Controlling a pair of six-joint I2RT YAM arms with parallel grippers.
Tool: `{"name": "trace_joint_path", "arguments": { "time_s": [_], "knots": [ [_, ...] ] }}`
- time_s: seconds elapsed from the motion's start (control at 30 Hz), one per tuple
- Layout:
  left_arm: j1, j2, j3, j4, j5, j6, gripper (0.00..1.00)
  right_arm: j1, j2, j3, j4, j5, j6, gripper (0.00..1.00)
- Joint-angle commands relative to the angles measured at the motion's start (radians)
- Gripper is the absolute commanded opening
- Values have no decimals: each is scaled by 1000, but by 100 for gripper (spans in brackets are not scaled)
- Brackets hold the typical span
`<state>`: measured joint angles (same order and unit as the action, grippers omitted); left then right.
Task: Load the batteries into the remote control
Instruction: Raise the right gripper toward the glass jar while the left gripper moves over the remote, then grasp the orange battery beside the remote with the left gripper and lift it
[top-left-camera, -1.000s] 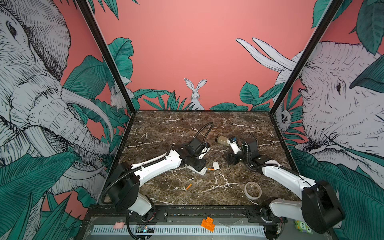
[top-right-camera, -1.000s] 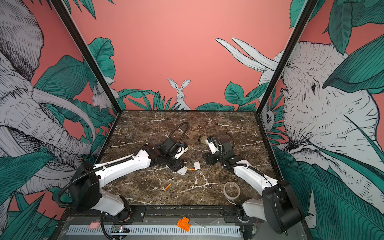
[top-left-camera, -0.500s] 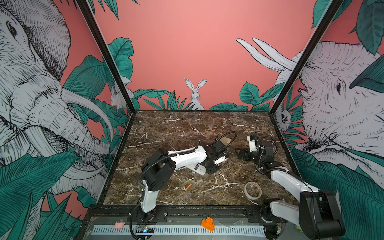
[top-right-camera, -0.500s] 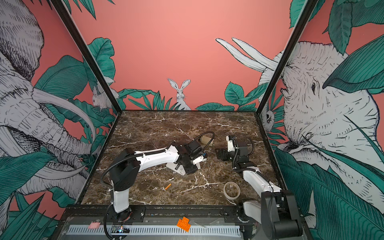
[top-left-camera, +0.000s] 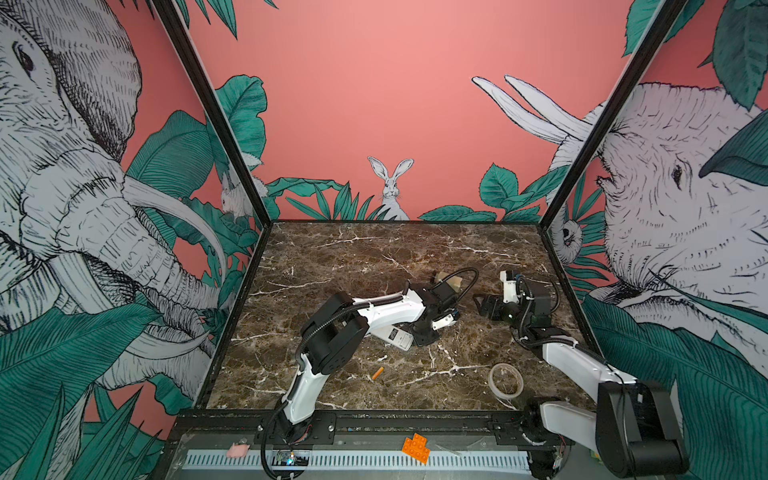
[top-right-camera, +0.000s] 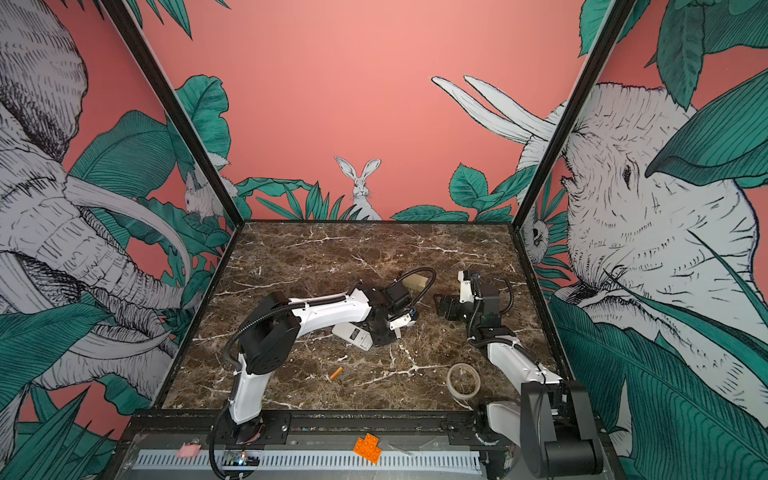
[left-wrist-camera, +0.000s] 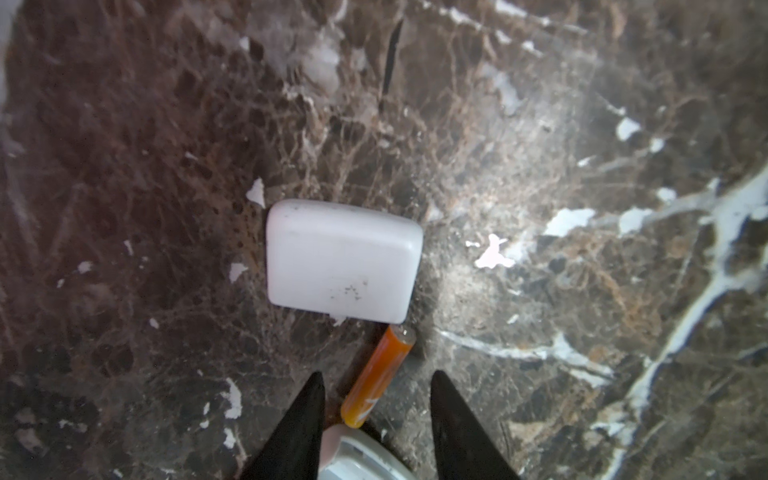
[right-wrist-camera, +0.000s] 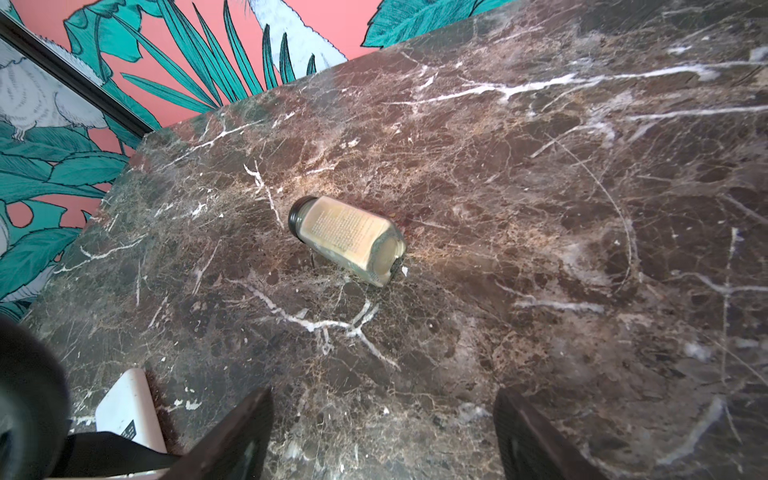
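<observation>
- Your brown marble tabletop (top-left-camera: 332, 257) sits inside jungle-mural walls (top-left-camera: 374, 104).
- Your left hand (left-wrist-camera: 376, 373) has its fingers apart, straddling one battery (left-wrist-camera: 377, 376) just beside the remote control (top-left-camera: 397, 336), mid-tabletop.
- The second battery (top-left-camera: 377, 373) lies nearer the front edge.
- Your right hand (right-wrist-camera: 382, 390) is spread wide near the right edge.

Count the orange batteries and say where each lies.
2. One battery lies on the table toward its front, in both top views. The second battery lies between the left pincer's tips, in the left wrist view. More may be hidden.
</observation>
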<state>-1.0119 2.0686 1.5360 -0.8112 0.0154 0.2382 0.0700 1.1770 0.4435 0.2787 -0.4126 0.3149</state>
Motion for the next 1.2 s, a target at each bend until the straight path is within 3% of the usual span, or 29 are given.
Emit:
{"name": "trace_joint_path", "arguments": {
  "time_s": [0.0, 0.37, 0.5, 0.7, 1.03, 1.17],
  "knots": [
    [-2, 8, 27, -36, 7, 18, 38, -7, 2, -9, 52, -19, 14, 82],
    [-18, 43, 47, -34, 17, 12, 26, -13, 19, -11, 80, -40, 22, 81],
    [-22, 53, 57, -39, 26, 9, 17, -16, 16, -13, 81, -40, 24, 81],
    [-25, 52, 64, -39, 32, -8, 14, -19, 12, -18, 85, -40, 26, 81],
    [-24, -97, 3, -1, 69, -186, 4, -22, 7, -16, 80, -47, 28, 81],
    [-24, -166, -40, -3, 22, -253, 3, -22, 8, -7, 68, -58, 25, 80]
  ]
}}
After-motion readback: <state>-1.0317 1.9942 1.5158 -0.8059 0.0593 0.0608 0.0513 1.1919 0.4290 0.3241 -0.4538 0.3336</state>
